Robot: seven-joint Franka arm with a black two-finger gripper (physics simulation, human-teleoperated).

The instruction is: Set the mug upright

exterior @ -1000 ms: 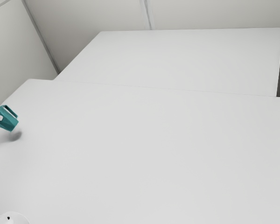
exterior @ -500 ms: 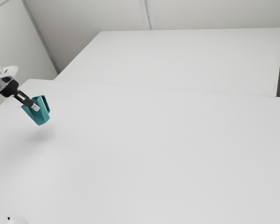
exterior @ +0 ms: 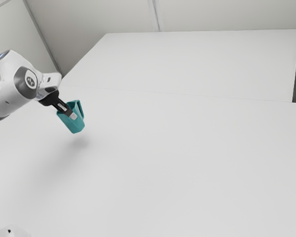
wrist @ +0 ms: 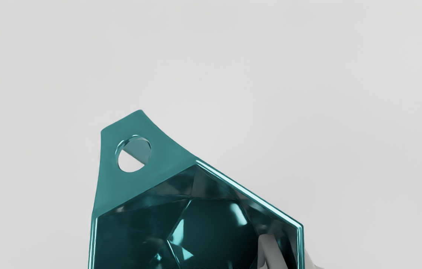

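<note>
Mug [exterior: 76, 126] is hanging aslant above the table [exterior: 187, 163], and the gripper [exterior: 73, 116] is pinching its wall, one finger inside. Releasing at this slant would probably be risking an edge-first landing and a topple.

The glossy teal mug [exterior: 75, 124], faceted, with a pierced handle [wrist: 166, 160], is tilted in the air above the table [exterior: 187, 163], left of the exterior view's centre, its mouth toward the upper left.

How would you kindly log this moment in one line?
mug: tilted, above table | pincer: shut on mug's wall | upright: not yet
</note>
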